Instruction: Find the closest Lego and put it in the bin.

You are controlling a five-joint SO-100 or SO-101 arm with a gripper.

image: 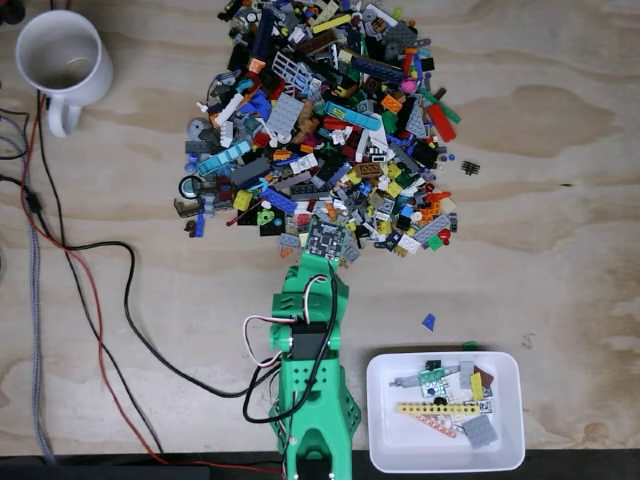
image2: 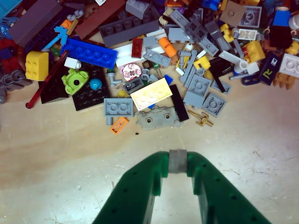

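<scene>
Worktop (image: pixel 560 150): pale plywood. Lego pile (image: pixel 320 120) spreads across its upper middle in the fixed view, dense and mixed in colour. The green arm (image: pixel 312 380) reaches up from the bottom edge to the pile's near rim. Bin (image: pixel 385 455), a shallow white tray, sits at lower right just beside the arm, with a few pieces already in it.

Step looks like approach: in the wrist view the pincer (image2: pixel 177 161) is shut and empty, above bare wood just short of the pile. Next move, I judge: reach further up to the pile, open, then close on a piece.

The fingertip pads are tiny, plain grey and squarish; studs can't be made out there.
</scene>
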